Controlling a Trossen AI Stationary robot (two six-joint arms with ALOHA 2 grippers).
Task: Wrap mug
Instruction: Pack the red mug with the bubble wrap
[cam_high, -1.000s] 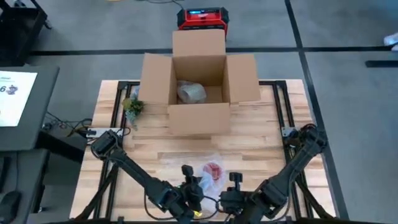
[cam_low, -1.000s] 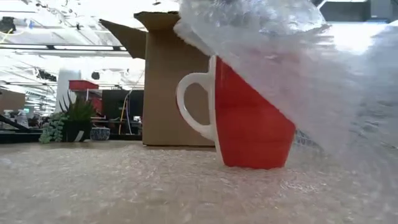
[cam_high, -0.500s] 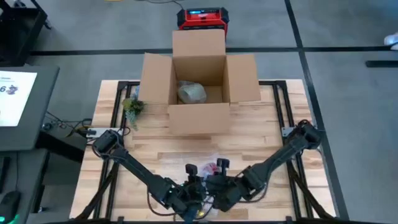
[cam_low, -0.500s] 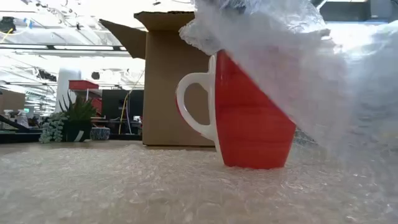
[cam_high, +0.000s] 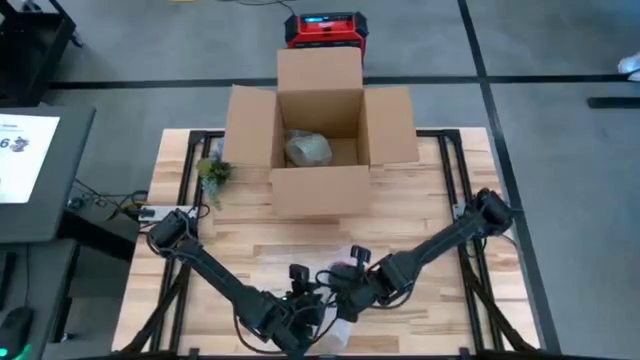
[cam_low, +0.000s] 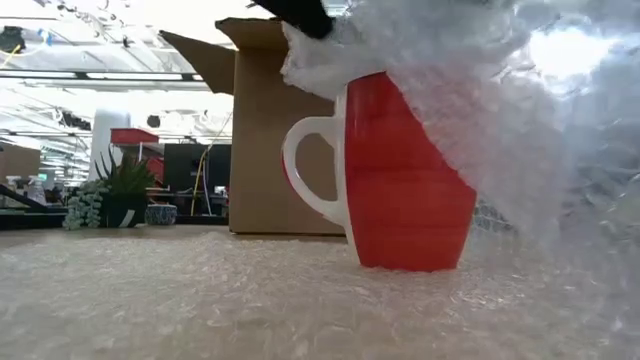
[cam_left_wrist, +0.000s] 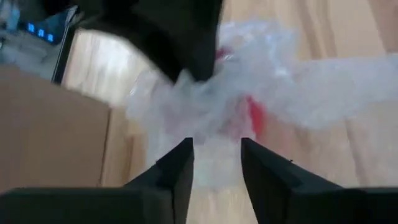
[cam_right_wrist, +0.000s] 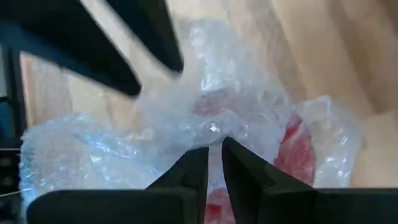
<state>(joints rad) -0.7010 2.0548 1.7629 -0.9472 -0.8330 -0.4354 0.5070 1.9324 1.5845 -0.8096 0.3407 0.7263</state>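
A red mug (cam_low: 400, 180) with a white handle (cam_low: 300, 170) stands upright on a sheet of bubble wrap (cam_low: 200, 300) near the table's front edge. A flap of that wrap (cam_low: 480, 90) lies over the mug's top and right side. My right gripper (cam_high: 346, 282) is over the mug, shut on the bunched wrap (cam_right_wrist: 211, 124). My left gripper (cam_high: 300, 292) is just left of the mug, open, with wrap (cam_left_wrist: 217, 124) in front of its fingertips (cam_left_wrist: 180, 163). My right gripper pinches a bunched fold of the bubble wrap (cam_right_wrist: 214, 132) between its two fingers, above the mug's rim. The flap is lifted off the table and drapes down over the mug's right side. My left gripper: I cannot tell whether its fingers touch the wrap.
An open cardboard box (cam_high: 320, 150) with a wrapped bundle (cam_high: 307, 148) inside stands at the table's far middle. A small plant (cam_high: 213, 172) is left of it. A red device (cam_high: 325, 28) sits on the floor beyond. Bare wood lies between box and mug.
My right gripper has gone from the near edge toward the far left, over the mug, pulling the wrap flap with it. The flap now bunches on the mug's top and hangs closer along its right side. The mug has stayed in place.
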